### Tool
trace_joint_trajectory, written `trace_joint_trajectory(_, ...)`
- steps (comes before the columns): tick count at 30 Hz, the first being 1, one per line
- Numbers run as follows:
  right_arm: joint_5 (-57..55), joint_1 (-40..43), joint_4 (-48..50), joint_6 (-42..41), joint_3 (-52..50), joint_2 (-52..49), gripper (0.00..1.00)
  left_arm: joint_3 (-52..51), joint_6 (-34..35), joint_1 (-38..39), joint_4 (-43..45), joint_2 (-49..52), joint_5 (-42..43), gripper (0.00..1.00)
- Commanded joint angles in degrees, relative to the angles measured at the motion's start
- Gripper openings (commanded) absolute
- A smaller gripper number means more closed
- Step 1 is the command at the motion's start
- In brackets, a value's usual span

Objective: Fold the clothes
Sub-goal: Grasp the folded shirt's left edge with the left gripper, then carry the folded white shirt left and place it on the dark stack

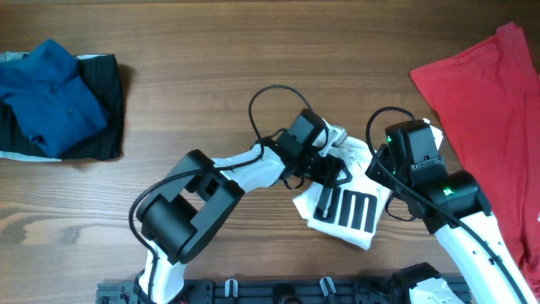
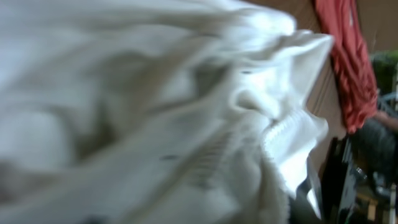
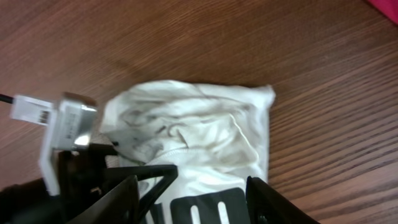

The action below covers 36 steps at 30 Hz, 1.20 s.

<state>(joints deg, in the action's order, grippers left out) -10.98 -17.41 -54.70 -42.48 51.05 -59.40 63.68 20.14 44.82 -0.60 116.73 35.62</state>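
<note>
The white T-shirt [image 1: 350,203] lies folded into a small bundle at the table's centre right, black striped print up. It fills the left wrist view [image 2: 186,112] and shows in the right wrist view [image 3: 205,130]. My left gripper [image 1: 327,169] reaches across onto its upper edge and is closing on a bunched fold; its own fingers are hidden by cloth. It also shows in the right wrist view [image 3: 124,171]. My right gripper [image 3: 193,186] is open and empty, hovering over the shirt's print. The red shirt [image 1: 489,93] lies spread at the right edge.
A pile of a blue shirt [image 1: 51,97] on a black garment [image 1: 105,110] sits at the far left. The red shirt also shows in the left wrist view [image 2: 348,62]. Bare wood table [image 1: 211,59] lies between. The arm bases stand at the front edge.
</note>
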Motion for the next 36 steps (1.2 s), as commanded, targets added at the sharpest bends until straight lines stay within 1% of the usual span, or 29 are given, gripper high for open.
trace_joint_trajectory(1, -1.5, 0.3, -0.7, -1.2, 0.9, 0.5, 0.55, -0.3, -0.4, -0.7, 1.0, 0.8, 0.1, 0.08)
trace_joint_trajectory(2, -1.6, 0.3, -0.9, -1.2, 0.9, 0.5, 0.55, -0.3, -0.4, -1.9, 0.8, 0.3, -1.0, 0.04)
trace_joint_trajectory(3, -1.8, 0.3, -1.2, -1.3, 0.9, 0.5, 0.55, -0.3, -0.4, -3.0, 0.2, -0.4, -2.1, 0.04)
trace_joint_trajectory(5, -3.1, 0.3, -2.2, -1.6, 0.9, 0.5, 0.55, -0.3, -0.5, -8.6, -3.0, -5.3, -7.9, 0.04)
trace_joint_trajectory(8, -3.5, 0.3, -2.7, -1.6, 0.9, 0.5, 0.54, -0.3, -0.5, -14.9, -7.3, -12.0, -15.5, 0.04)
trace_joint_trajectory(9, -3.5, 0.3, -2.7, -1.9, 0.9, 0.5, 0.54, -0.3, -1.5, -18.4, -9.3, -15.6, -18.6, 0.04)
trace_joint_trajectory(11, -3.7, 0.3, -2.8, -2.8, 0.9, 0.5, 0.54, -0.3, -5.0, -24.9, -12.0, -21.6, -22.0, 0.04)
trace_joint_trajectory(14, -3.7, 0.3, -2.8, -2.7, 0.9, 0.5, 0.54, -0.3, -7.7, -33.6, -13.6, -27.9, -23.5, 0.04)
trace_joint_trajectory(17, -3.7, 0.3, -3.2, -2.7, 0.9, 0.5, 0.54, 0.7, -8.4, -44.9, -15.0, -32.1, -22.9, 0.04)
trace_joint_trajectory(22, -3.6, 0.3, -3.3, -2.7, 0.9, 0.5, 0.54, 4.6, -9.3, -59.8, -14.2, -31.3, -16.3, 0.04)
trace_joint_trajectory(26, -3.7, 0.3, -4.2, -2.7, 0.9, 0.5, 0.54, 11.5, -9.3, -68.5, -11.0, -26.9, -11.4, 0.04)
trace_joint_trajectory(29, -4.3, 0.3, -4.9, -2.7, 0.9, 0.5, 0.54, 15.5, -9.5, -71.2, -10.4, -23.4, -11.7, 0.04)
trace_joint_trajectory(32, -4.5, 0.3, -4.9, -2.7, 0.9, 0.5, 0.54, 16.0, -9.2, -72.6, -7.8, -19.5, -12.7, 0.04)
trace_joint_trajectory(36, -4.5, 0.2, -5.0, -2.7, 0.9, 0.5, 0.53, 16.0, -9.4, -74.4, -5.0, -14.6, -18.6, 0.04)
